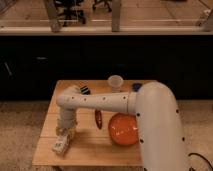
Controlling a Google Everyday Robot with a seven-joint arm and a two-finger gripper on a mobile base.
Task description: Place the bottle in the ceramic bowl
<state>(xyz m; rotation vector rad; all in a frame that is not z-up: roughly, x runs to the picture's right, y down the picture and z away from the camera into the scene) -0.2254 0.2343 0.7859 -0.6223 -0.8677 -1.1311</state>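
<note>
The small white bottle (60, 144) lies on its side near the front left corner of the wooden table (90, 150). My gripper (65, 133) points down at the left side of the table, right over the bottle's upper end and touching or nearly touching it. The orange-red ceramic bowl (121, 129) sits on the table to the right, partly hidden behind my white arm (150, 120). The bowl looks empty where it shows.
A translucent cup (115, 81) stands at the table's back edge. A black ribbed bar (85, 90) lies at the back left. A dark reddish slim object (98, 119) lies between gripper and bowl. A small blue thing (136, 87) sits at the back right.
</note>
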